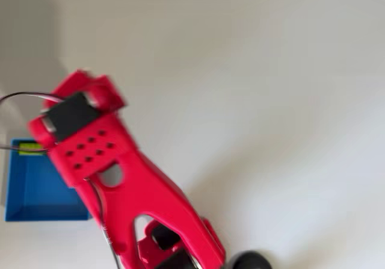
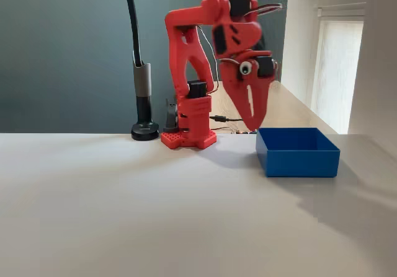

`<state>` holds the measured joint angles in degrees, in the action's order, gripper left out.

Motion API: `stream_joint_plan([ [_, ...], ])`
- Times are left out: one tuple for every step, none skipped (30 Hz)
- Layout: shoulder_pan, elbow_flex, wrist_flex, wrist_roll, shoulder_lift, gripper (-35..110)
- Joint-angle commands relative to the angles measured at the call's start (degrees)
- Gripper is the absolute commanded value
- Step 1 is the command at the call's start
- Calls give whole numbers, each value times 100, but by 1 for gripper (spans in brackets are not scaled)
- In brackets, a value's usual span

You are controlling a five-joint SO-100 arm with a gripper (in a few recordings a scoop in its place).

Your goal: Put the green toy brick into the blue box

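One red arm [image 2: 192, 72] was in the shot, bent over so its gripper [image 2: 251, 126] pointed down, tips hanging just above the back-left corner of the blue box [image 2: 298, 159] in the fixed view. From that side the fingers looked pressed close together with nothing between them, though it was a bit blurry, so hard to swear to it. The green toy brick [image 1: 29, 148] showed in the overhead view as a small lime patch lying inside the box, right up against its top wall near the top-left corner. The arm's wrist covered the box's right side there, so the brick sat just left of it, next to the thin black cable [image 1: 24, 97]. Box rested on the pale table [image 2: 124, 215], right of the arm's base
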<state>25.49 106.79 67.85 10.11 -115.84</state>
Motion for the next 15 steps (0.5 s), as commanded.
stream_joint_plan([
  [-571, 369, -62, -79, -738, 0],
  [-694, 483, -79, -123, -861, 0],
  [-809, 615, -97, -176, -1002, 0],
  [-923, 765, -132, -211, -1151, 0],
  [-1020, 923, -167, -246, -1310, 0],
  [-1116, 1107, -229, -272, -1485, 0],
  [-1213, 1301, -308, -290, -1679, 0],
  [-1301, 1512, -378, -308, -1863, 0],
  [-1380, 1740, -439, -325, -2065, 0],
  [-1459, 1960, -492, -352, -2259, 0],
  [-1529, 2171, -519, -378, -2461, 0],
  [-1600, 2364, -554, -422, -2663, 0],
  [-1661, 2566, -554, -457, -2856, 0],
  [-1714, 2760, -554, -492, -3059, 0],
  [-1767, 2953, -554, -527, -3270, 0],
])
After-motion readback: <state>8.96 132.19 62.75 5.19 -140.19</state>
